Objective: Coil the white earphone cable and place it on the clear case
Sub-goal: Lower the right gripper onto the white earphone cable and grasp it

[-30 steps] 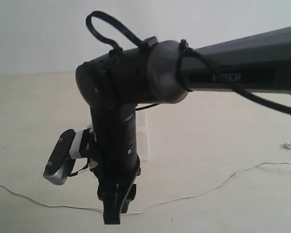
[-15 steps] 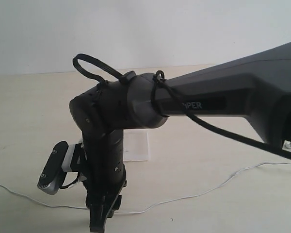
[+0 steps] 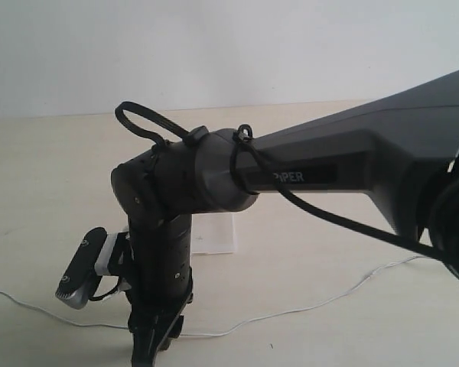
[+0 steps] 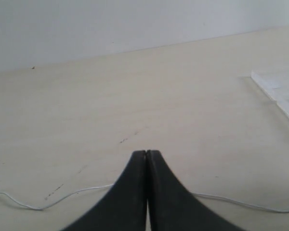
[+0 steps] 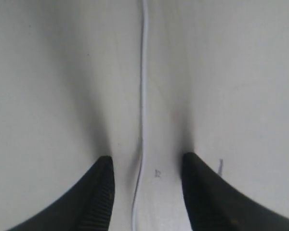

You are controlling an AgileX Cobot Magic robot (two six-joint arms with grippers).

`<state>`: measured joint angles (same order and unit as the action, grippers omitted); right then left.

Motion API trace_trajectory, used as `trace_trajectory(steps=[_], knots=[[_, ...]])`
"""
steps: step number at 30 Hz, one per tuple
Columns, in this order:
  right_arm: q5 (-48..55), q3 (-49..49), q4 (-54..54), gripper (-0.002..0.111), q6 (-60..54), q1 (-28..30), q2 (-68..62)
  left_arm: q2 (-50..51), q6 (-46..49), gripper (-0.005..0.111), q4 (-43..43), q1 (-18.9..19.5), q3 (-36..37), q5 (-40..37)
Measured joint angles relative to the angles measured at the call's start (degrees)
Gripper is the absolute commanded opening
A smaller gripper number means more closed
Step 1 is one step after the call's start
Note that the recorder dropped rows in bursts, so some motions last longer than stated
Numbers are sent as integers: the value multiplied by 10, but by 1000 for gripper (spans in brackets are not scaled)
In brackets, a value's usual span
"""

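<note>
Pickup stage of the coiling task. Right gripper hangs low over the table with its jaws spread. The white earphone cable runs lengthwise through the gap, roughly centred, and appears to touch neither fingertip. Left gripper has its jaws pressed together on nothing; the cable lies on the table well below its tips.

In the exterior view the cable lies uncoiled. It sweeps from the 9 o'clock edge, passes the right gripper at about 7 o'clock, and rises toward 3 o'clock, where the right arm hides it. No earbud can be made out. The clear case lies flat at about 1 o'clock from the right gripper, partly masked by the arm, apart from the cable and with nothing on its visible part.

Judged step: first grasp of the wire, with coiling not yet begun. The wire is very thin and flat on the surface, so the fingertips probably need to descend almost to the table before closing. Keeping the strand centred between the pads should help, as should closing fully, since a partial closure may let it slip out. A slow lift would let the loose lengths trail freely rather than drag against the case.
</note>
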<state>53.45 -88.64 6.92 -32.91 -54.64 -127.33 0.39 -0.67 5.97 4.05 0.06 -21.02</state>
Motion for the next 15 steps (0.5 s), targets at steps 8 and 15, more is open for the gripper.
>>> trace_trajectory(steps=[8, 15], knots=[[0, -7, -3, 12, 1, 0, -8, 0, 0, 0, 0, 0, 0, 0], [2, -11, -15, 0, 1, 0, -9, 0, 0, 0, 0, 0, 0, 0]])
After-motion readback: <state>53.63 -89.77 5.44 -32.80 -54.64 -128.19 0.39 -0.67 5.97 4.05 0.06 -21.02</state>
